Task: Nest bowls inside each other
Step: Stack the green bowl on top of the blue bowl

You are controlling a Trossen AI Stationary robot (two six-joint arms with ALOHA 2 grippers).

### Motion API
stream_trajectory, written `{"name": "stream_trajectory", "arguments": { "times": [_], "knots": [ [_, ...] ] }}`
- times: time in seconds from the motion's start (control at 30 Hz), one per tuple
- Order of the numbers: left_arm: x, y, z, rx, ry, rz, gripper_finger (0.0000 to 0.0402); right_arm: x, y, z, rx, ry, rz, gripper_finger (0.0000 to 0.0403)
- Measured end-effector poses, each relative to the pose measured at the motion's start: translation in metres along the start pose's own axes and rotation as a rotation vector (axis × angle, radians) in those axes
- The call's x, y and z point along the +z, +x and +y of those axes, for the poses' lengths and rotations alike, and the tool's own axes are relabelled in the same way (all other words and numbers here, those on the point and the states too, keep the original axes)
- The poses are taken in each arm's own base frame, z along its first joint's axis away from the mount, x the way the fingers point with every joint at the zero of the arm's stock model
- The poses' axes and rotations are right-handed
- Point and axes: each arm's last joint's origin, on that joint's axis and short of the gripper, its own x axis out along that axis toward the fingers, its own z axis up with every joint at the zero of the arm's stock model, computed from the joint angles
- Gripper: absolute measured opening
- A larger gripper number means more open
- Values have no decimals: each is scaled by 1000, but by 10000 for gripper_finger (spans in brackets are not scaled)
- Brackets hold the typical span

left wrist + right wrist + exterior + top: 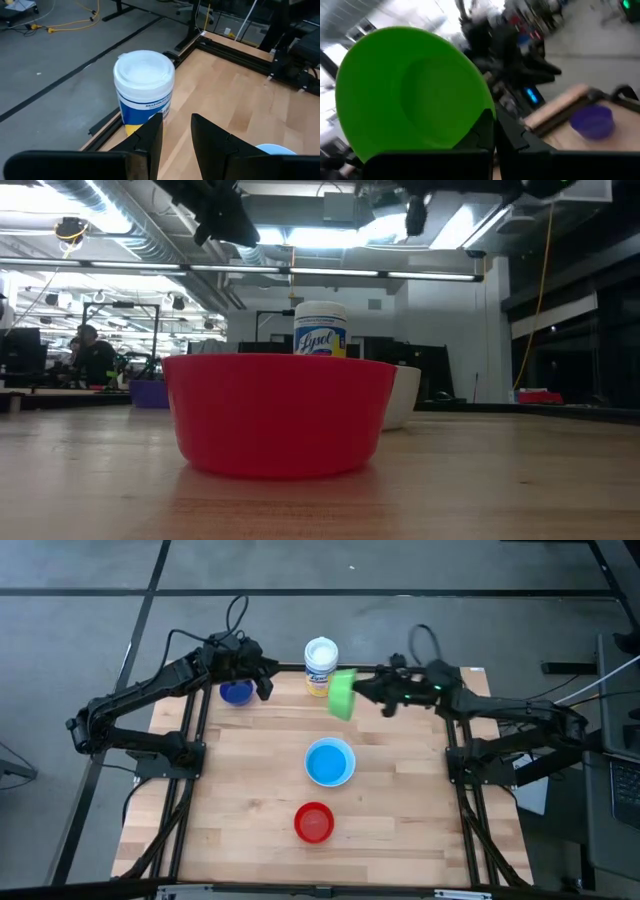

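Note:
A green bowl (pixel 342 695) hangs on edge above the table's far middle, and my right gripper (pixel 360 689) is shut on it. In the right wrist view the green bowl (pixel 412 92) fills the picture's left. My left gripper (pixel 176 131) stands open and holds nothing. It hovers at the far left, between the dark blue bowl (pixel 236 692) on the table and the white-lidded canister (pixel 321 665). The teal-blue bowl (pixel 328 761) sits inside the white bowl (pixel 352 770) at the table's middle. The red bowl (pixel 314 823) stands upright nearer the front edge. My right gripper pinches the green bowl's rim (pixel 482 112) between its two shut fingers (pixel 512 135). The fingers come in about level from the table's right. The bowl is lifted clear of the table and turned on edge, beyond the fingertips.
The canister (pixel 145 85) stands on the far edge, just ahead of my left gripper. The low view shows the red bowl (pixel 280 415) close up, with the white bowl (pixel 402 395) and canister (pixel 320 330) behind it. Bare wood lies to the left and right of the bowls.

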Motion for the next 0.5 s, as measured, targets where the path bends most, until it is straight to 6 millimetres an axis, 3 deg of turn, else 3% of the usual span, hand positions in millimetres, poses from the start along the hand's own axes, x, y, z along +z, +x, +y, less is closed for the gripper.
{"name": "stream_trajectory", "arguments": {
  "times": [0.17, 0.37, 0.5],
  "knots": [
    [0, 0, 2, 6, -3, -1, 98, 0, 38, -10, -43, 45, 150, 1],
    [0, 0, 2, 6, -4, -1, 98, -27, 77, -35, -226, 153, 425, 1],
    [0, 0, 2, 6, -5, 0, 98, -45, 92, -38, -243, 209, 592, 1]
  ]
}}
